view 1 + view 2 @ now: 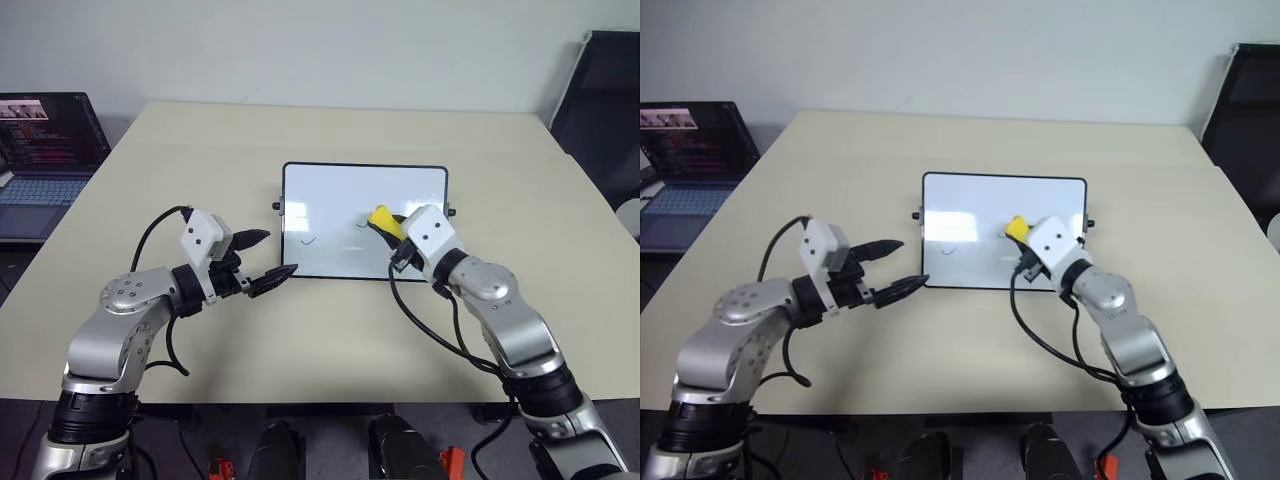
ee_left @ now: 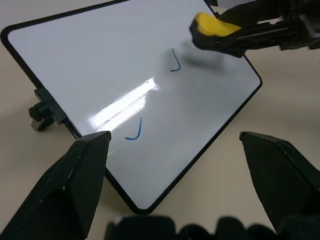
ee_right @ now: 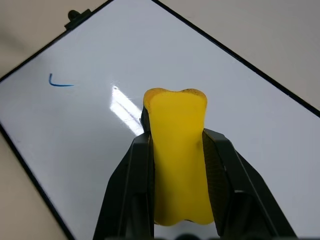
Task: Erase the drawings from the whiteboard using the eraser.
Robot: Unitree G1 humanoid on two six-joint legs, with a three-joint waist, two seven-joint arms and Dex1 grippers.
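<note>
Here the whiteboard (image 1: pixel 340 200) lies mid-desk (image 1: pixel 200 150), bare surface on every side of its black frame. The right end effector (image 3: pixel 177 165) pinches the yellow eraser (image 3: pixel 177 155) over the board near two blue drawings (image 2: pixel 134 131). The left end effector (image 1: pixel 268 256), spread wide, hovers just off the board's near-left corner.

Head views downward, wrist views close, sharing whiteboard (image 1: pixel 364 220).
</note>
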